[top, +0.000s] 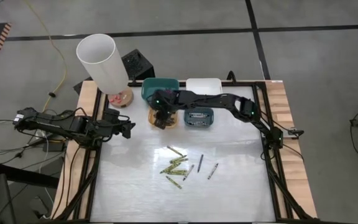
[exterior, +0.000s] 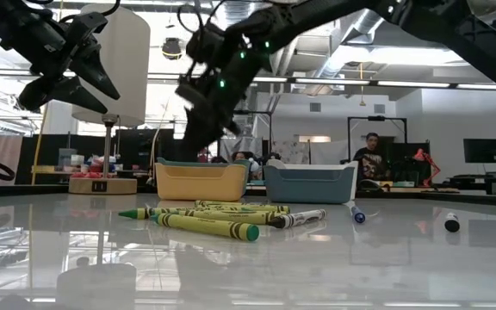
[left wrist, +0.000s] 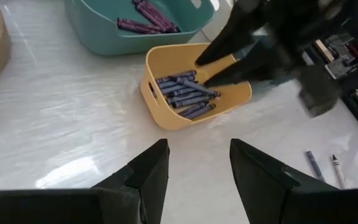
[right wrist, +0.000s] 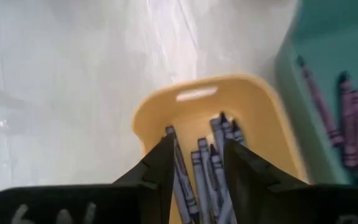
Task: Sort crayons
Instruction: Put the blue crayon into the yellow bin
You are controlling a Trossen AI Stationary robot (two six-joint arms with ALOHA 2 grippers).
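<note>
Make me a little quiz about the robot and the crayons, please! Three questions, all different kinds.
1. True or false: the right gripper is over the yellow bin.
2. Which colour are the crayons in the teal bin? A) purple B) green C) blue
3. Fill in: the crayons left on the table are mostly ____ in colour.

Key
1. True. It hangs over the yellow bin, fingers apart.
2. A. Purple crayons lie in the teal bin; the blue crayons are in the yellow bin.
3. Green. The green crayons lie in a loose bunch mid-table, with a few other crayons beside them. The left gripper waits by the table's left edge.
</note>
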